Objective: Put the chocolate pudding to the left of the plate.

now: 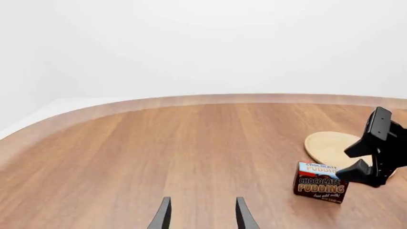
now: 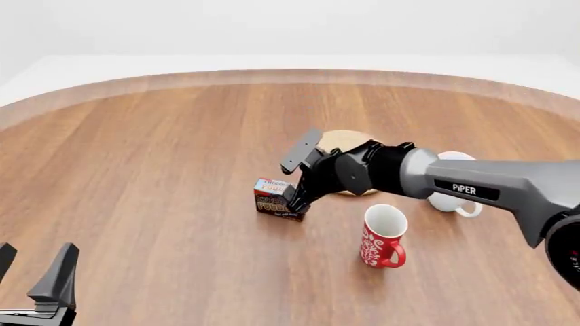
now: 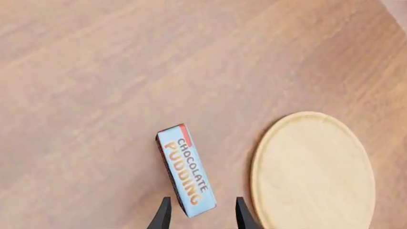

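Note:
The chocolate pudding (image 2: 272,198) is a dark brown box with a light blue top, standing on the table just left of the plate (image 2: 343,141), a light-wood disc. My right gripper (image 2: 295,195) is open and hangs low over the box's right end. In the right wrist view the box (image 3: 184,169) has its near end between the spread fingers of that gripper (image 3: 200,212), with gaps on both sides, and the plate (image 3: 311,171) lies beside it. The left wrist view shows the pudding (image 1: 320,182), the plate (image 1: 327,145) and the right gripper (image 1: 357,161) far off. My left gripper (image 2: 32,268) is open and empty near the table's front left.
A red patterned mug (image 2: 384,236) stands in front of the plate, to the right of the box. A white mug (image 2: 456,200) sits right of the plate, partly hidden behind the right arm. The table's curved far edge (image 2: 290,73) runs across the back.

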`<act>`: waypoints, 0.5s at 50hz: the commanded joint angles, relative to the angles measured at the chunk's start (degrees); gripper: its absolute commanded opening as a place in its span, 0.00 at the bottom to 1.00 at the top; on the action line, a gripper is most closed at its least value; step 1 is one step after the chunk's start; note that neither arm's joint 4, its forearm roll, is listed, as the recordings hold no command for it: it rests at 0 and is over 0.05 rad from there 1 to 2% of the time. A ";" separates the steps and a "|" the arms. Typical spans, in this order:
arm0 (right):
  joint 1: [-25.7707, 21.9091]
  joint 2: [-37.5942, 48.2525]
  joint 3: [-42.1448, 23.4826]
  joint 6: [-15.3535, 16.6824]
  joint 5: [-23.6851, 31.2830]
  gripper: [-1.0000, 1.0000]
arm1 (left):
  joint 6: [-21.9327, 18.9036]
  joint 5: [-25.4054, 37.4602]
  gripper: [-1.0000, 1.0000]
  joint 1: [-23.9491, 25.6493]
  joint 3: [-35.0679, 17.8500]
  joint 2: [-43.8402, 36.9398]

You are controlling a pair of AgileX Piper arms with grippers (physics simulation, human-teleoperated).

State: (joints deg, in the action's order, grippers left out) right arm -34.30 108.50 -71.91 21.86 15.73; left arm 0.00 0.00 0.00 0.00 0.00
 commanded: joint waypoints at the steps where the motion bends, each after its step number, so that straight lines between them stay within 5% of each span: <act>1: 1.00 1.73 -0.34 0.19 -0.29 1.00 | 0.00 0.00 1.00 0.00 0.00 0.00; 25: 0.34 4.14 -1.38 -0.30 -1.31 1.00 | 0.00 0.00 1.00 0.00 0.00 0.00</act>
State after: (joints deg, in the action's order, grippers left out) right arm -33.74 111.73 -73.25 21.83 15.04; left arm 0.00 0.00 0.00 0.00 0.00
